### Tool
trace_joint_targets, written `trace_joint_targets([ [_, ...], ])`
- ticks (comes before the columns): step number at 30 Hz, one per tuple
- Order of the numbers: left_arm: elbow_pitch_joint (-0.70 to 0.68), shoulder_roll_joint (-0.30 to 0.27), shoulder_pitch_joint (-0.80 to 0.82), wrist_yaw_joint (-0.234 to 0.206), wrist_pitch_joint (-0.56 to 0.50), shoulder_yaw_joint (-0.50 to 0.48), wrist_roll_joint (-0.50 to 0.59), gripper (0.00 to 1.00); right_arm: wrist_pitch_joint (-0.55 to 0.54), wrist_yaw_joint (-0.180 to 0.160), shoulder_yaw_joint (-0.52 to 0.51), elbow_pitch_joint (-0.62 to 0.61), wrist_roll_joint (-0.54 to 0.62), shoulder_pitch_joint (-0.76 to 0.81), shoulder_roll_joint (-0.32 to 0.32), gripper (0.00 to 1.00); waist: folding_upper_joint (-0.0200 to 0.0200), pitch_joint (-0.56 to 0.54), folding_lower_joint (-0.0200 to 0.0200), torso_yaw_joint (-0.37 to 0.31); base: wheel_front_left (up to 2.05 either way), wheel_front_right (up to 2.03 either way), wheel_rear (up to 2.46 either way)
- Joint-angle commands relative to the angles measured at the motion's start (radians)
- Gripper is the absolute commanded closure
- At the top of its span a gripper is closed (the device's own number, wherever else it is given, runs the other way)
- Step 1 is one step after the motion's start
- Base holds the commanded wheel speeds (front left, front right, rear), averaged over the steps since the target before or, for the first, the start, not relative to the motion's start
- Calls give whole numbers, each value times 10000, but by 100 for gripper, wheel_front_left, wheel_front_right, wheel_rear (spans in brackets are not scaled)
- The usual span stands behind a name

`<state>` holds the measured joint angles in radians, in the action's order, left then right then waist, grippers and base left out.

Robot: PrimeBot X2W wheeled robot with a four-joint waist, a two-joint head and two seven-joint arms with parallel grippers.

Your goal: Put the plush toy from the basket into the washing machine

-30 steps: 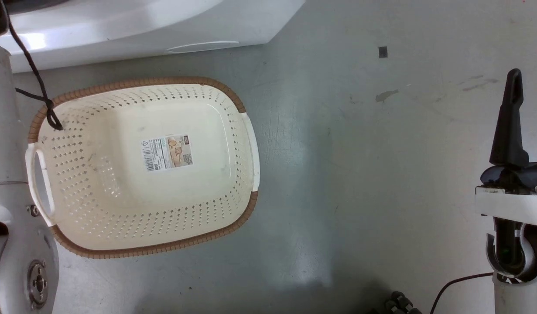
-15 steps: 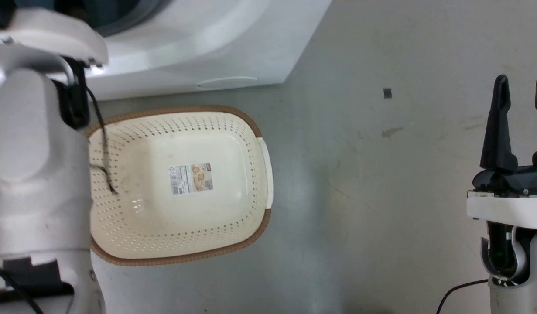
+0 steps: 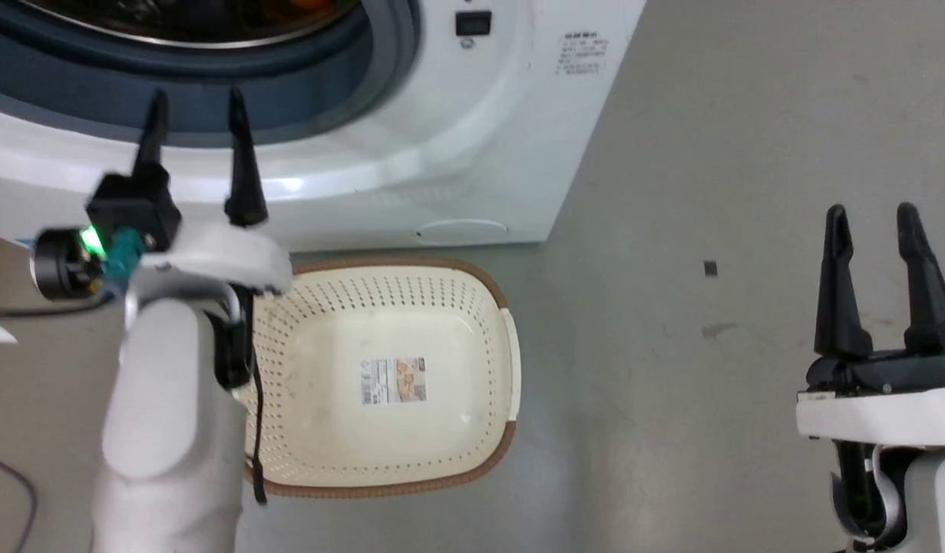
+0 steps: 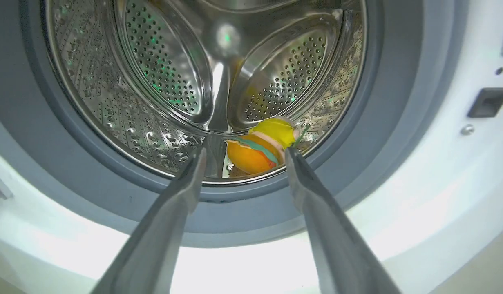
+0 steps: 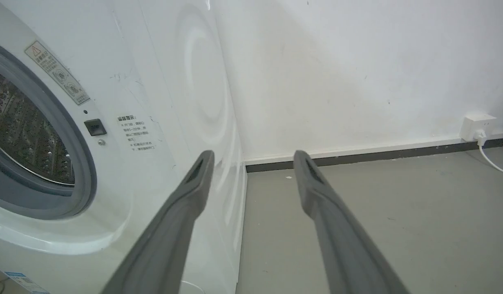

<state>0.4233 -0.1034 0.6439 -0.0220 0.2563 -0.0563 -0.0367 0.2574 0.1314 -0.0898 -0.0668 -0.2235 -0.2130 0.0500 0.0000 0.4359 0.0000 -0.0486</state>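
A bare grey concrete floor (image 3: 710,138), scuffed and stained in spots, runs back to a plain white wall (image 5: 357,61) with a dark skirting strip. A wall socket (image 5: 478,122) sits low on the wall, with a white cable (image 5: 494,163) trailing from it. The white washing machine (image 3: 441,138) stands on this floor with its porthole uncovered, and the cream basket (image 3: 510,361) sits on the floor just in front of it. Nothing lies in the basket except the paper label (image 3: 393,381) on its bottom. The plush toy (image 4: 261,145) is inside the steel drum (image 4: 165,61), low down and near the front, just behind the grey gasket (image 4: 30,143). Its orange base faces the opening and the yellow body lies behind it. The left hand (image 3: 196,96) hangs outside the porthole, level with its lower rim. Its two dark fingers are spread wide with nothing between them, and they point in at the toy without touching it. The right hand (image 3: 870,210) is out over the bare floor, well apart from the machine, with its fingers likewise parted and empty. From where I stand the job looks as good as done, with the toy out of the basket and in the machine. I reckon all that is left is for the left arm to draw clear of the opening.
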Motion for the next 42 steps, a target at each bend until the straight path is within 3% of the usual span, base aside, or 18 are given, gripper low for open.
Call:
trace_joint_targets([
  [1,-199,71,-387,-13,55,53,52,0,44,-7,3,44,27,187,2,0,0,-534,0,267,0,0,0],
  [3,-746,239,-1472,-17,55,323,130,0,44,-7,-19,136,112,581,2,0,0,-1213,0,456,0,0,0],
  [17,-1243,443,-4702,-121,55,893,11,0,44,-7,-201,592,368,2195,2,0,0,-3396,0,706,0,0,0],
  [32,-1266,483,-6124,-24,55,1070,-12,0,44,-7,-174,778,284,3196,2,0,0,-4439,0,733,0,0,0],
  [33,-1246,489,-6032,-25,0,1072,-17,100,0,0,-182,757,290,3085,0,100,0,-4443,0,731,0,0,0],
  [42,-1339,500,-6053,-15,-99,1055,-3,100,-86,0,-145,753,353,3048,0,100,0,-4455,0,727,0,0,0],
])
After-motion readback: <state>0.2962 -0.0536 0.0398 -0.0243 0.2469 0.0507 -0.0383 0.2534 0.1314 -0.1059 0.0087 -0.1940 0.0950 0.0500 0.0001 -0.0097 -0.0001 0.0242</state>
